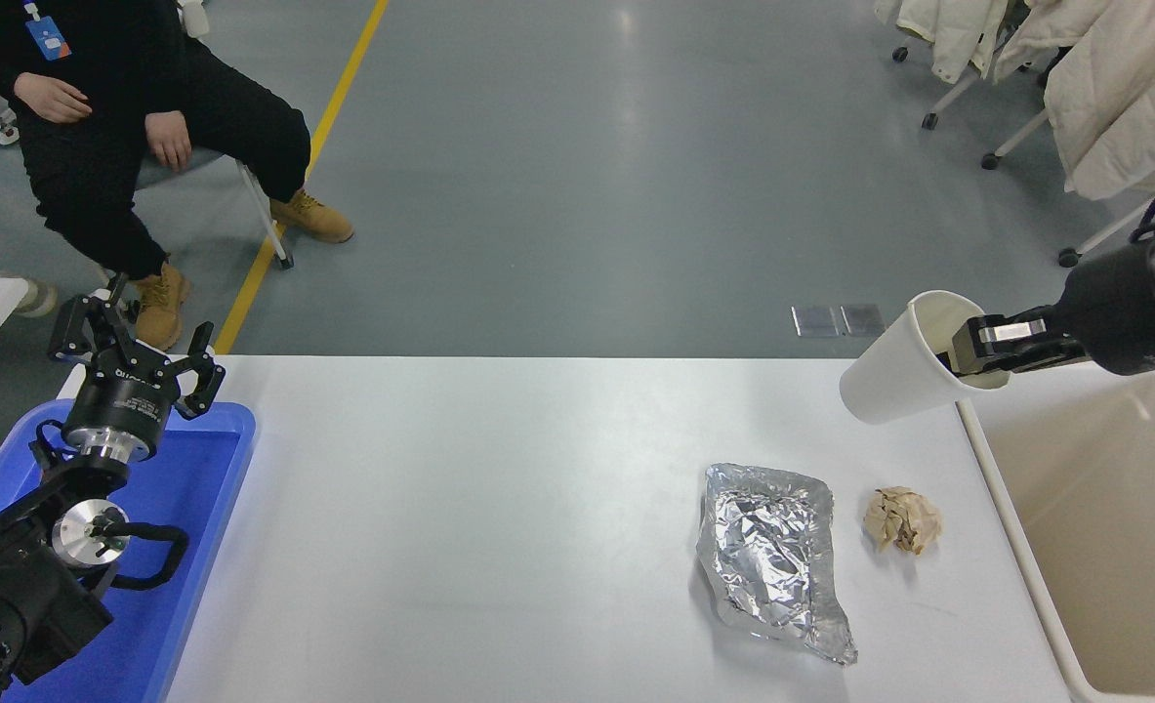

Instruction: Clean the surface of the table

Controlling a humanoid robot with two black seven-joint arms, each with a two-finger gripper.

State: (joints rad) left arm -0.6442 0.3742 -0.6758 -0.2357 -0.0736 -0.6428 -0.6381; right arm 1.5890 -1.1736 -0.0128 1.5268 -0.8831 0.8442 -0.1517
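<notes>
Bright, even light from above makes a soft shine on the grey floor (626, 146) and white table surface (499, 488), with faint shadows and a sharp picture.
</notes>
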